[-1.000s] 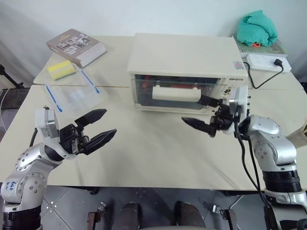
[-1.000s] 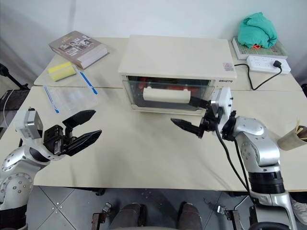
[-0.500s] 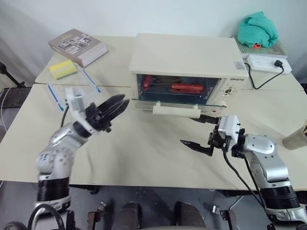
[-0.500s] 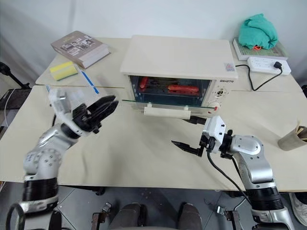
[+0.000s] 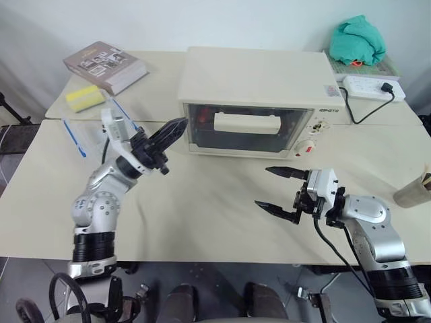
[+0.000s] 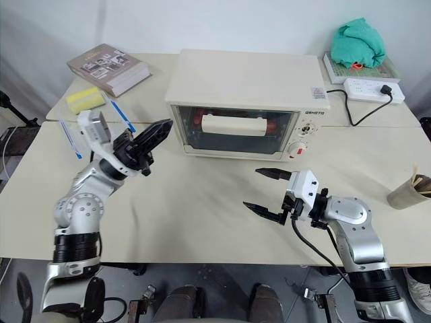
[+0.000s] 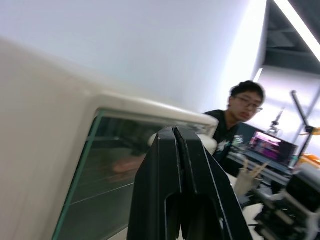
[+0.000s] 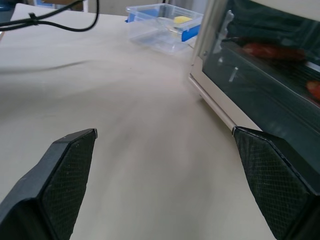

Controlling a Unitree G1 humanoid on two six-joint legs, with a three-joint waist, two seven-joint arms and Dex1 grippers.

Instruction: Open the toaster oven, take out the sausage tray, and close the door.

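The cream-white toaster oven [image 5: 259,74] stands at the middle back of the table. Its door [image 5: 293,131] is shut, with the cream bar handle [image 5: 246,123] across the dark glass. Red sausages [image 6: 199,121] show dimly through the glass; I cannot make out the sausage tray under them. My left gripper [image 5: 180,125] is shut on nothing and points at the oven's front left corner, close to the door's edge. My right gripper [image 5: 262,186] hangs open and empty over the table, in front of the oven's right part and apart from it. The right wrist view looks between the fingers [image 8: 65,175] at the door's lower edge.
A book [image 5: 106,65], a yellow sponge [image 5: 86,98] and a clear container with blue clips [image 5: 91,131] lie at the left back. A power strip [image 5: 374,87] and a green cloth [image 5: 360,40] sit at the right back, a cup [image 5: 414,192] at the right edge. A person [image 7: 240,107] sits beyond the oven.
The door lay open half a second ago and now stands shut. My left gripper rose toward the oven's left corner and closed. My right gripper sank away from the handle, still open.
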